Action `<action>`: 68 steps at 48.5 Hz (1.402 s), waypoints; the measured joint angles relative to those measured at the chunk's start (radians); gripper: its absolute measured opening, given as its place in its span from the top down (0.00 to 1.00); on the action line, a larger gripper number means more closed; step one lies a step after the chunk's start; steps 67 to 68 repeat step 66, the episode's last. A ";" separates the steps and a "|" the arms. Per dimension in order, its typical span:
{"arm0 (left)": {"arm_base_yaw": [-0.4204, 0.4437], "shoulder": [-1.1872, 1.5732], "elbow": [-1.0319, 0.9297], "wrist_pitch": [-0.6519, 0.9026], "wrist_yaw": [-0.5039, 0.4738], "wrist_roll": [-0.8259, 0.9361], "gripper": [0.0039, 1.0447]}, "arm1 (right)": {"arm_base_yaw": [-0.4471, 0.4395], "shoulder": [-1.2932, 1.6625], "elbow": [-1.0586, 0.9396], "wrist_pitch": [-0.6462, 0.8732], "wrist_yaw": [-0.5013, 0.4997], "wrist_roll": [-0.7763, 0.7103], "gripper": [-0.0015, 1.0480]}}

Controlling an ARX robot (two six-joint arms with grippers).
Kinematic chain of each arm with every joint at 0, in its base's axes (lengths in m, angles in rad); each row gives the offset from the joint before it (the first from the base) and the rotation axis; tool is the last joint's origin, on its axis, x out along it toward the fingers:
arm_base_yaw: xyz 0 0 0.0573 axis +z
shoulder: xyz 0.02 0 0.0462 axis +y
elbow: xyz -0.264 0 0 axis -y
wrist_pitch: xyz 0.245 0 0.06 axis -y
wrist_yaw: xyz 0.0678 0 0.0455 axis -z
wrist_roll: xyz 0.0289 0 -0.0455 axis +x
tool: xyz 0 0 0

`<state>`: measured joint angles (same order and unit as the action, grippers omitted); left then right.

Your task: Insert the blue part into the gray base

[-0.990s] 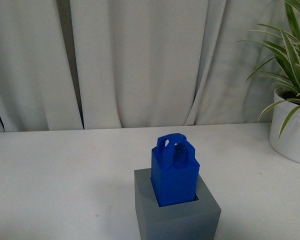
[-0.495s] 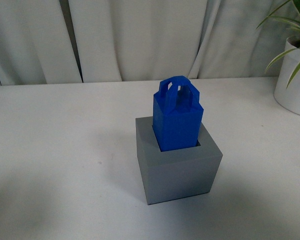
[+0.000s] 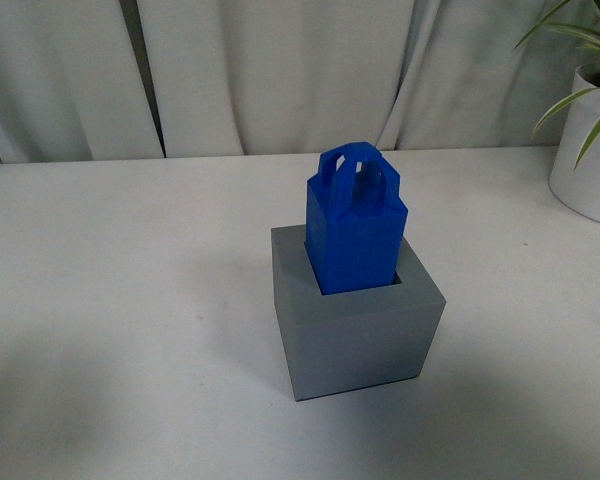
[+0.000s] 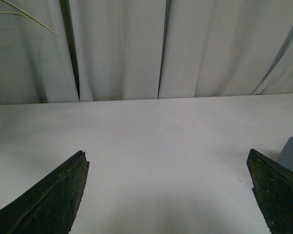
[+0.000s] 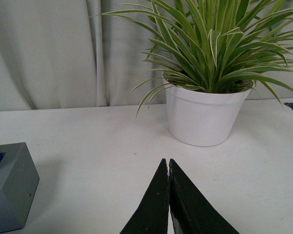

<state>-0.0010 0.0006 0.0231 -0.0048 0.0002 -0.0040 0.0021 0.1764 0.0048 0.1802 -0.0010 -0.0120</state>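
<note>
Left pincer [image 4: 168,195]: jaws standing wide, holding nothing, gray base [image 4: 292,155] off to one side. Right pincer [image 5: 169,204]: jaws pressed together, empty, potted plant [image 5: 205,114] beyond. Blue part [image 3: 354,235] sitting upright in gray base [image 3: 355,325] recess on table [image 3: 110,300]. Part judged rigid, light, matte; handle loops offering best hold.

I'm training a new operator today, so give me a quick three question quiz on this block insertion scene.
1. True or false: the blue part stands in the recess of the gray base.
2. Which end effector is shut? A) left end effector B) right end effector
3. What stands behind the right end effector on the table?

Key:
1. True
2. B; its fingers meet, the left's are spread wide.
3. A potted plant in a white pot.
</note>
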 joint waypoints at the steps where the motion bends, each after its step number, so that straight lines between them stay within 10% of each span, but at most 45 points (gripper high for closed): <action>1: 0.000 0.000 0.000 0.000 0.000 0.000 0.06 | 0.000 -0.005 0.000 -0.005 0.000 0.000 0.98; 20: 0.000 0.000 0.000 0.000 0.000 0.000 0.06 | 0.000 -0.171 0.001 -0.178 -0.002 0.000 0.98; 48: 0.000 0.000 0.000 0.000 0.000 0.000 0.06 | 0.000 -0.172 0.001 -0.178 -0.002 0.000 0.06; 68: 0.000 0.000 0.000 0.000 0.000 0.000 0.06 | 0.000 -0.172 0.001 -0.178 -0.002 0.001 0.07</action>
